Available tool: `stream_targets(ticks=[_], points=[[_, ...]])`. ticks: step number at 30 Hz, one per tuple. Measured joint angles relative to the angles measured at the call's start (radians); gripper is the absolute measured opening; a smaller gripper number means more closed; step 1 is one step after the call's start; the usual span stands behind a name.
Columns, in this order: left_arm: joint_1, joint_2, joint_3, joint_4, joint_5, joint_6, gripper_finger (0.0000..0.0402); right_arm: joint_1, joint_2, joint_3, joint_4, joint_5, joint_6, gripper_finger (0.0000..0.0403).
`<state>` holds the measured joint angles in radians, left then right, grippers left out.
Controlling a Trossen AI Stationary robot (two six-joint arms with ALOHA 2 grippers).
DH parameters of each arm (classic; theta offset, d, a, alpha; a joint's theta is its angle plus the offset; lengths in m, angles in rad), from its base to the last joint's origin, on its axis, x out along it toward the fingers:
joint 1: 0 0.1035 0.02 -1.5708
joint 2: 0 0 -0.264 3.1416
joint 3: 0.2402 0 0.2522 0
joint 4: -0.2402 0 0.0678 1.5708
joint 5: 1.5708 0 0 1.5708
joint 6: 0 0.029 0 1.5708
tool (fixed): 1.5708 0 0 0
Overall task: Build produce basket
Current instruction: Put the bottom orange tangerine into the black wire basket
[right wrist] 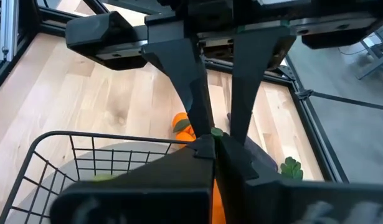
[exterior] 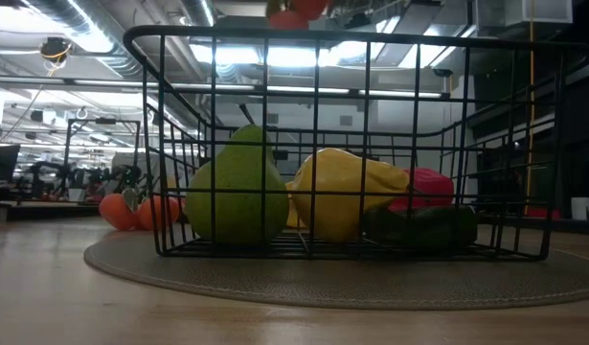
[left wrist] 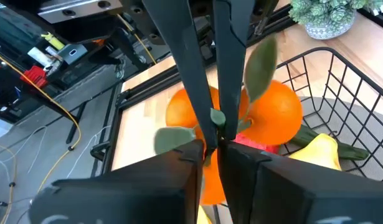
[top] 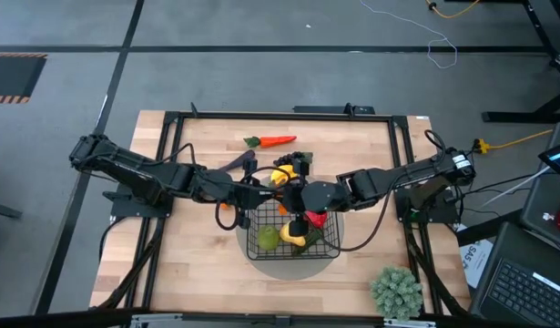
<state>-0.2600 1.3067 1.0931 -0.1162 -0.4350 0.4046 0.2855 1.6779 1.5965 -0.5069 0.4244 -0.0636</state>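
Basket (top: 293,241) on its round mat (exterior: 371,283) holds green pear (exterior: 238,187), yellow fruit (exterior: 344,192), red pepper (exterior: 428,187); both grippers pinch the tangerines' (left wrist: 275,112) stem above it; carrot (top: 278,140) remains on table.

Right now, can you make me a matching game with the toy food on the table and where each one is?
Things:
1. carrot
2. green pear
3. tangerines
4. bushy plant

Places:
A. inside the basket
B. near the table's front right corner
C. pinched at the leafy stem by both grippers
D. lying on the bare wood behind the basket

Pairs: 1-D, 2-A, 3-C, 4-B
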Motion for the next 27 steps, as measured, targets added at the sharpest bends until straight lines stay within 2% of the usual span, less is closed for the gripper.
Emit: stream_targets(ticks=[3,6,11,15,19,23,27], points=[[0.000,0.000,0.000,0.000,-0.009,0.000,0.0052,0.000,0.000,0.000,-0.012,0.000,0.002,0.0000],[-0.005,0.000,0.000,-0.012,-0.067,-0.001,0.0070,0.000,0.000,0.000,-0.032,0.001,0.011,0.0000],[-0.034,-0.029,0.001,-0.083,-0.287,-0.007,0.0095,0.000,0.000,0.000,-0.102,0.039,0.059,0.0000],[-0.076,-0.049,0.001,-0.187,-0.462,-0.019,0.0097,0.003,0.000,0.000,-0.166,0.123,0.086,0.0000],[-0.124,-0.080,0.001,-0.271,-0.590,-0.089,0.0095,0.003,0.000,0.000,-0.208,0.168,0.088,0.0000],[-0.155,-0.130,0.001,-0.391,-0.625,-0.192,0.0097,0.003,-0.002,0.000,-0.232,0.194,0.088,0.0000],[-0.154,-0.225,0.001,-0.537,-0.623,-0.361,0.0097,0.003,-0.022,0.000,-0.270,0.228,0.089,0.0000]])
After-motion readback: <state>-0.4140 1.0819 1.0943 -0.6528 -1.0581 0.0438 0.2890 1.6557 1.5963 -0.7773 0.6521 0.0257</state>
